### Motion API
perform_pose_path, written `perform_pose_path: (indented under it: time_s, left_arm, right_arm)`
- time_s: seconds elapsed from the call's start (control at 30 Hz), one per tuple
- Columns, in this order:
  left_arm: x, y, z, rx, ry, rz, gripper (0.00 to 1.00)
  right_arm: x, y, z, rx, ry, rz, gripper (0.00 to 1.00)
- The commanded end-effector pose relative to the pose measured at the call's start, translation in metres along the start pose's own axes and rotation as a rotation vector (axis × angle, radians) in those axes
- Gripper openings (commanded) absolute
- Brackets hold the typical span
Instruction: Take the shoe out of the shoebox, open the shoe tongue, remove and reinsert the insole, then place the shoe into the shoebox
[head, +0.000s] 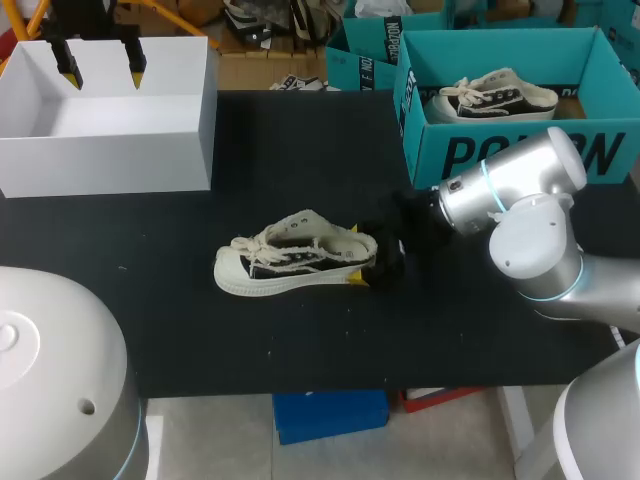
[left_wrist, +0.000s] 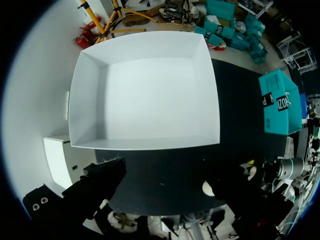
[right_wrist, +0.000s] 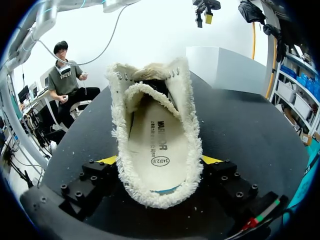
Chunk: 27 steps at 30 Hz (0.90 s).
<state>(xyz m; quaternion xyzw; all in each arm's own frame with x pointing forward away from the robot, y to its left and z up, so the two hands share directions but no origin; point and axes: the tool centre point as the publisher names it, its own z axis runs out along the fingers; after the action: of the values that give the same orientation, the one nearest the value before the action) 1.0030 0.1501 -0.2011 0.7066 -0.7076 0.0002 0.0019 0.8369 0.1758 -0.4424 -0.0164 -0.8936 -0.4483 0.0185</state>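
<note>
left gripper (head: 102, 62): fingers apart, empty, above white box (head: 110, 150) | sneaker (head: 295, 262): upright mid-counter (head: 300, 345), toe left | right gripper (head: 375, 268): clamped on sneaker's heel | teal shoebox (head: 450, 152): far right, second sneaker (head: 495, 97) inside

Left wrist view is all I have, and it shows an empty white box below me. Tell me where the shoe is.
Observer: The shoe stands on its sole in the middle of the table.
Operator: Report the right arm.
Observer: The right arm has its jaws shut on the heel, one yellow tip on each side.
Operator: Check the insole.
Observer: The insole sits inside the shoe, its printed face up, as the right wrist view shows.
</note>
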Motion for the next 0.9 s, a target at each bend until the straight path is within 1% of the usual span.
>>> perform_pose_path:
  time_s: [0.03,0.2,0.3,0.4,0.6,0.8,0.9]
  left_arm:
    - [0.000,0.001,-0.001,-0.001,-0.002,-0.001,1.00]
    - [0.017,0.014,-0.003,-0.034,-0.070,-0.056,1.00]
    - [0.032,0.026,-0.006,-0.055,-0.114,-0.093,1.00]
    - [0.048,0.038,-0.009,-0.052,-0.141,-0.107,1.00]
    - [0.090,0.067,-0.007,-0.024,-0.191,-0.094,1.00]
    - [0.135,0.095,0.006,0.003,-0.241,-0.063,1.00]
    - [0.157,0.108,0.014,0.000,-0.240,-0.042,1.00]
  right_arm:
    - [-0.003,-0.001,0.004,0.000,-0.001,0.001,0.00]
    - [-0.003,-0.001,0.004,0.000,-0.001,0.001,0.00]
    - [-0.003,-0.001,0.004,0.000,-0.001,0.001,0.00]
    - [-0.003,-0.001,0.004,0.000,-0.001,0.001,0.00]
    - [-0.003,-0.001,0.004,0.000,-0.001,0.001,0.00]
    - [-0.003,-0.001,0.004,0.000,-0.001,0.001,0.00]
    - [-0.003,-0.001,0.004,0.000,-0.001,0.001,0.00]
